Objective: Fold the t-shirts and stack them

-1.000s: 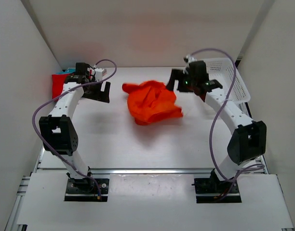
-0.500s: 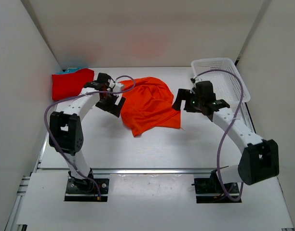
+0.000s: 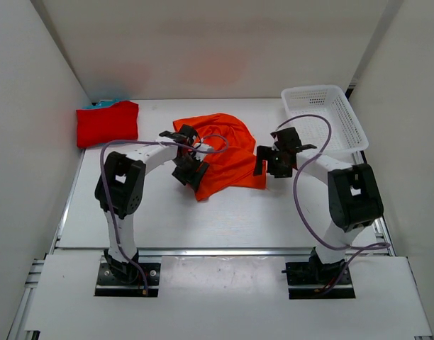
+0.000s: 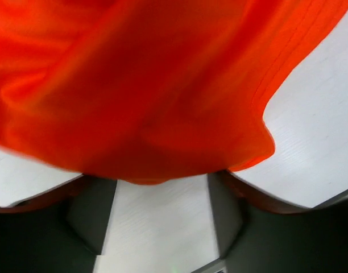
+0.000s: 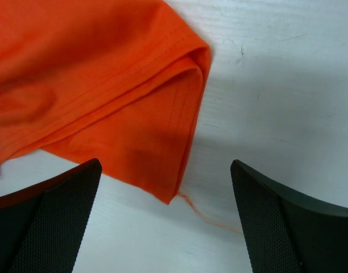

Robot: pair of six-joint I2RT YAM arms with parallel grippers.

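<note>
Both jaw pairs, we record, spread: left gripper (image 3: 189,171) at orange t-shirt's (image 3: 227,149) near-edge hem, right gripper (image 3: 260,161) beside its corner.

Table (image 3: 224,219) holds orange t-shirt (image 3: 227,152), red t-shirt (image 3: 107,122), basket (image 3: 320,117).

A loose shirt (image 3: 227,145) lies on the middle of the table (image 3: 203,212), toward the far side. A folded shirt (image 3: 107,122) sits in the far left corner, with a third shirt (image 3: 103,105) showing just behind its far edge. A basket (image 3: 313,89) stands in the far right corner, right of the loose shirt. The left gripper (image 3: 191,172) is at the loose shirt's near left edge. The right gripper (image 3: 264,161) is at its near right corner, which lies between that gripper's parted fingers (image 5: 49,216).
</note>
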